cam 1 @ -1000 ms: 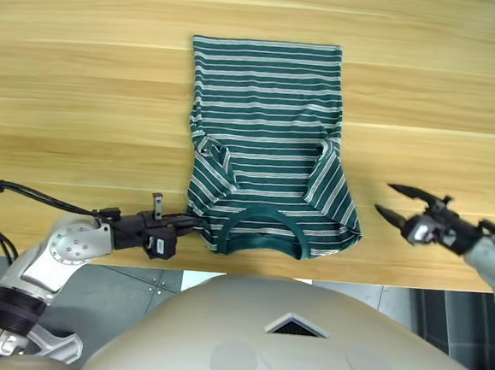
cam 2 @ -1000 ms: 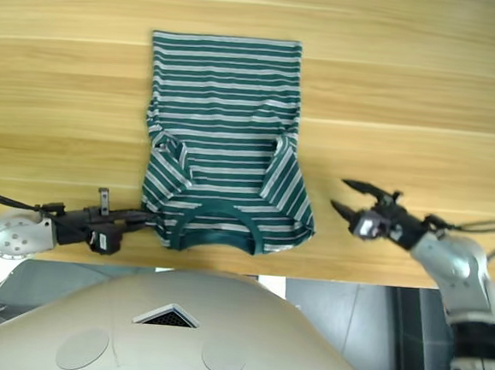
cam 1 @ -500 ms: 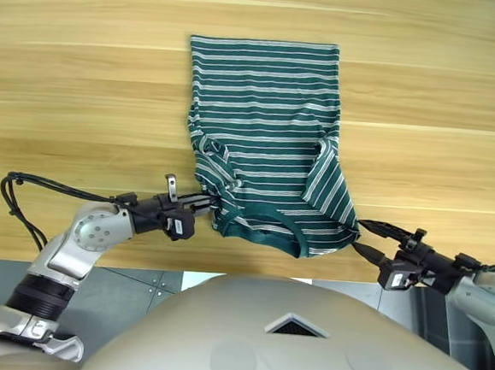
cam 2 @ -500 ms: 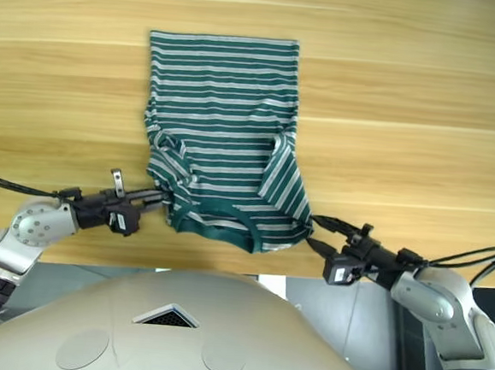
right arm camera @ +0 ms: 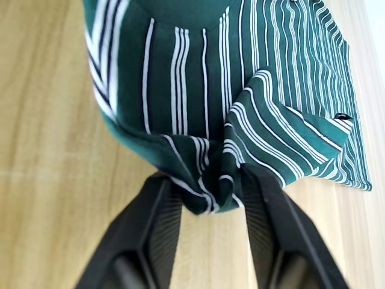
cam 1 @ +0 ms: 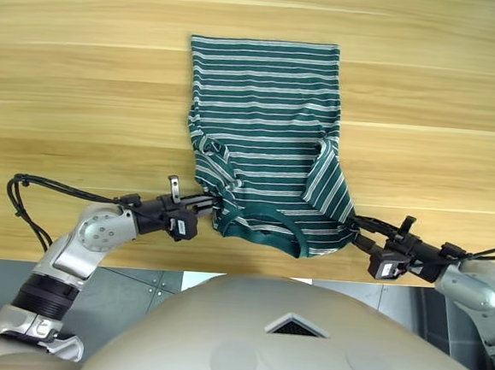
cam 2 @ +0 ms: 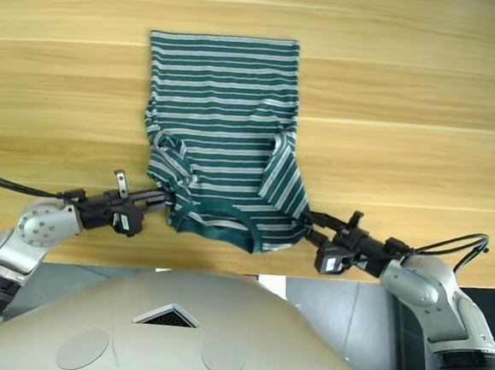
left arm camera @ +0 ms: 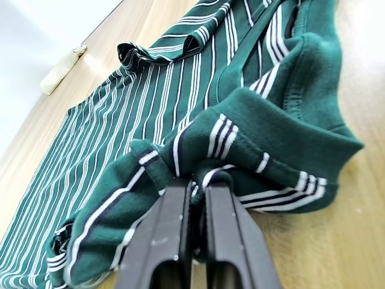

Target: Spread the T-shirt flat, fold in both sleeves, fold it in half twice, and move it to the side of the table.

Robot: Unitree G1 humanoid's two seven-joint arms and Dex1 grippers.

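— Where is the T-shirt found?
— The T-shirt [cam 1: 265, 126], green with pale stripes, is laid on the wooden table [cam 1: 83, 95], about midway between left and right. Its hem is turned to the far side and lies flat. Its collar [cam 1: 261, 226] is turned to the near edge. Both sleeves are seen folded in over the body.
— How is the left gripper placed?
— The left gripper [cam 1: 218, 203] is held low at the shirt's near left corner, just beside the collar. Its jaws are pressed together on a bunched fold of the cloth. In the left wrist view the striped fabric is seen pinched between the two black fingers [left arm camera: 171, 229].
— And the right gripper?
— The right gripper [cam 1: 353, 230] is set at the near right corner. Its jaws are kept apart, and the rumpled corner is lodged between them, touched by both fingers [right arm camera: 153, 223]. Whether the cloth is squeezed cannot be told.
— Is the cloth disturbed anywhere?
— It is puckered at both near corners, while the far part is spread smooth on the wood.
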